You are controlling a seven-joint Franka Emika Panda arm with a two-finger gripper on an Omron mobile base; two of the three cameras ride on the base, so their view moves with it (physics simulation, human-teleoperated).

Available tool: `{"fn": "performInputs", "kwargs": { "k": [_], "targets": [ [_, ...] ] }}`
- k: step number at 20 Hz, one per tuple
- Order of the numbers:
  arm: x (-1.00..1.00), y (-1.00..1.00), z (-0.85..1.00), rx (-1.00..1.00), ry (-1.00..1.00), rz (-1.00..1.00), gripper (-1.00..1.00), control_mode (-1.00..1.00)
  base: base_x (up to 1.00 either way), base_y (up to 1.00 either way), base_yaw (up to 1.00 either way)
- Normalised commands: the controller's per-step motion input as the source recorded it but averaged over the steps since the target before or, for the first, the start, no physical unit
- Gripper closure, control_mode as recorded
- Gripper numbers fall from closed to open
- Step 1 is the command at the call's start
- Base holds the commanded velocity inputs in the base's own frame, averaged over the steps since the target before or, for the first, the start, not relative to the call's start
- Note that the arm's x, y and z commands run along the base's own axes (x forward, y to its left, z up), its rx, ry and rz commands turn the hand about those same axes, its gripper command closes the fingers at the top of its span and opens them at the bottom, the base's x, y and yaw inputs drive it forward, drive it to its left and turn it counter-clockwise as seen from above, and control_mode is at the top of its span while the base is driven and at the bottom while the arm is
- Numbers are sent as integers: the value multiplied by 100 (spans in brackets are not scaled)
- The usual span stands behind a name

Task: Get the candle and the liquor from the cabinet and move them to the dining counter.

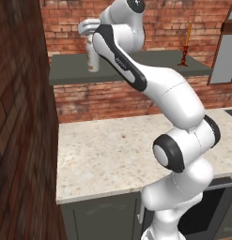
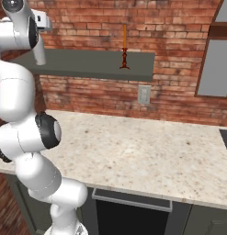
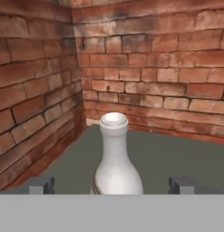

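Note:
The liquor (image 3: 115, 158), a pale off-white bottle with a narrow neck, stands at the left end of the cabinet (image 1: 150, 63), a flat dark grey shelf on red brick. My gripper (image 3: 113, 185) is open, with one fingertip (image 3: 41, 185) on each side of the bottle and a gap on both sides. From the left base view the liquor (image 1: 93, 60) shows under the hand, partly hidden by the arm. The candle (image 1: 185, 44), a thin orange taper in a dark holder, stands upright at the cabinet's right end, and the candle (image 2: 124, 48) is far from my hand. The dining counter is out of view.
A brick side wall (image 3: 31, 113) and the back wall close in the shelf corner behind the bottle. Below the shelf runs a beige speckled wall counter (image 1: 112, 154). A brown-framed window is at the right, and an outlet (image 2: 143, 94) sits on the brick.

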Motion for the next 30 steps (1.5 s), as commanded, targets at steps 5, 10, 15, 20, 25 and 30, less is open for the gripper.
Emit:
{"fn": "performInputs", "kwargs": {
  "k": [5,10,15,20,25,30],
  "targets": [
    [18,0,0,0,0,2,-100,-100,0,0,0],
    [13,1,0,0,0,2,-100,-100,0,0,0],
    [10,7,0,0,0,2,-100,-100,0,0,0],
    [1,12,0,0,1,1,-100,-100,0,0,0],
    [1,11,0,0,1,2,-100,-100,0,0,0],
    [10,2,0,0,0,3,-100,-100,0,0,0]
  ]
}}
